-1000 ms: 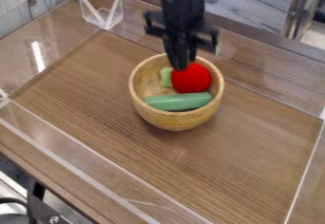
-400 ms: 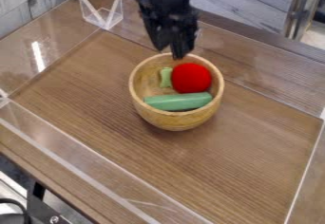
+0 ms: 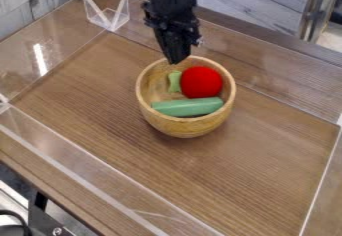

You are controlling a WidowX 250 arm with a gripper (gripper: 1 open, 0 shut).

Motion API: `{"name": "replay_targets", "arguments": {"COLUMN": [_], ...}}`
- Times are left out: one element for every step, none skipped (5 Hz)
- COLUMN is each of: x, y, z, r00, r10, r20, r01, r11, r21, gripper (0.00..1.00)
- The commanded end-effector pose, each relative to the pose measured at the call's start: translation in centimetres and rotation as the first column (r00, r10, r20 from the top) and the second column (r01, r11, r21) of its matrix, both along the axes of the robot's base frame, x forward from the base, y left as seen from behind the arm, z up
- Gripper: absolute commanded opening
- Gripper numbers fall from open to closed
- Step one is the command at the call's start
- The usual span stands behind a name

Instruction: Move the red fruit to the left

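Observation:
The red fruit (image 3: 201, 81) lies inside the wooden bowl (image 3: 181, 127), toward its back right. Beside it in the bowl are a long green vegetable (image 3: 187, 106) at the front and a small pale green piece (image 3: 174, 80) at the left. My gripper (image 3: 175, 57) points down over the bowl's back left rim, up and to the left of the red fruit and apart from it. Its fingers are shut together with nothing between them.
The bowl stands mid-table on a wood-grain top (image 3: 254, 170) fenced by low clear plastic walls (image 3: 54, 55). A clear plastic stand (image 3: 104, 15) sits at the back left. Bare wood lies left of and in front of the bowl.
My gripper has drawn off the red fruit to the left and shut empty. The red fruit has stayed in the bowl.

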State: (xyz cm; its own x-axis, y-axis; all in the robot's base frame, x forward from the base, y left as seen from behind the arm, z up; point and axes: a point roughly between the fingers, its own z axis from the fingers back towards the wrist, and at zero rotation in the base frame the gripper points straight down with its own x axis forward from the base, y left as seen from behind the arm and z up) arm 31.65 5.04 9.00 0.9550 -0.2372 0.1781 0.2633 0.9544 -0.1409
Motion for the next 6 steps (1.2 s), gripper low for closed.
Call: {"name": "replay_targets", "arguments": {"x": [0.7,0.9,1.0,0.6,0.3,-0.4], "y": [0.3,0.5,0.5,-0.4,-1.2,-1.5], "z": [3.4,3.7,3.2,2.3,1.9,0.2], "r00": [0.996,0.996,0.996,0.998,0.999,1.000], "r10": [0.007,0.032,0.048,0.027,0.013,-0.011], "r20": [0.089,0.087,0.071,0.052,0.043,0.024], "r01": [-0.009,-0.034,-0.049,-0.027,-0.013,0.010], "r11": [1.000,0.999,0.999,1.000,1.000,1.000], "r21": [0.018,0.015,0.012,0.010,0.011,0.014], "gripper": [0.00,0.00,1.00,1.00,1.00,1.00]}}
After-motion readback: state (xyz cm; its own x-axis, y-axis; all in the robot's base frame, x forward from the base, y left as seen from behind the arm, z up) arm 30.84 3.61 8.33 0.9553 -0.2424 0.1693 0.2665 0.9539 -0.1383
